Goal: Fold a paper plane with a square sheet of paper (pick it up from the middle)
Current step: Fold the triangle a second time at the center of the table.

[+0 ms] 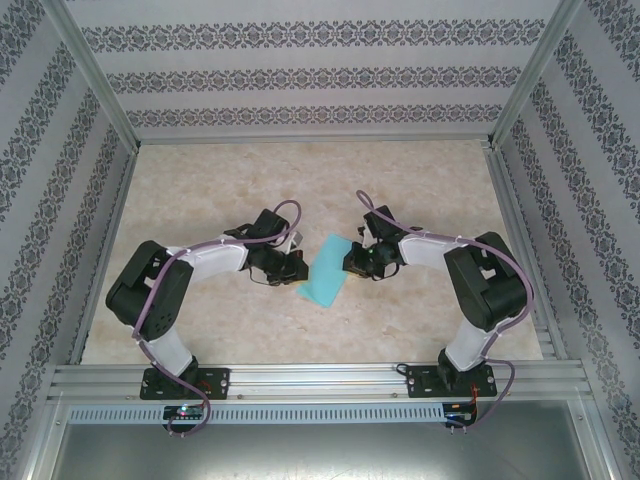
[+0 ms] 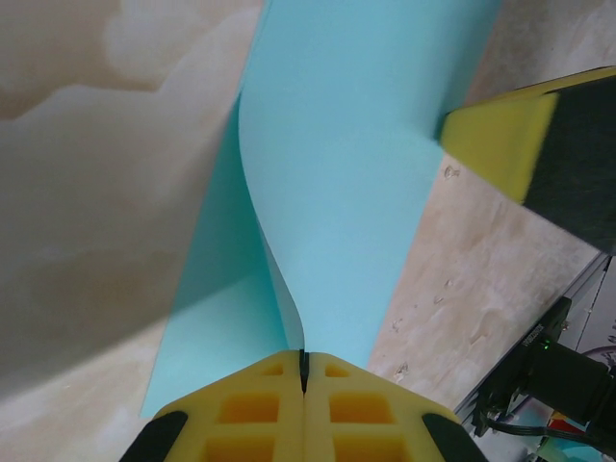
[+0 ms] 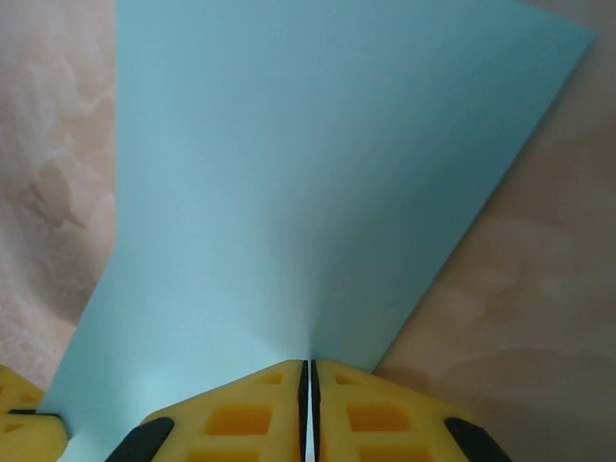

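The turquoise square sheet of paper [image 1: 326,275] lies on the table's middle between both arms, as a narrow slanted oblong. My left gripper [image 1: 298,268] is shut on its left edge. In the left wrist view the yellow jaws [image 2: 304,366] pinch the sheet [image 2: 346,144], which curls up from a lower layer lying flat. My right gripper [image 1: 350,262] is slightly open at the opposite edge, its jaws [image 3: 309,371] by the smooth sheet [image 3: 289,173]. One right finger [image 2: 496,144] touches the sheet's far edge. A left finger pad [image 3: 19,423] shows low on the left. The paper plane is out of view.
The marbled tabletop [image 1: 200,190] is fenced by patterned walls [image 1: 40,150] on three sides. An aluminium rail [image 1: 320,380] runs along the near edge and carries both arm bases. Cables and the right arm's body [image 2: 558,375] sit to the right of the sheet.
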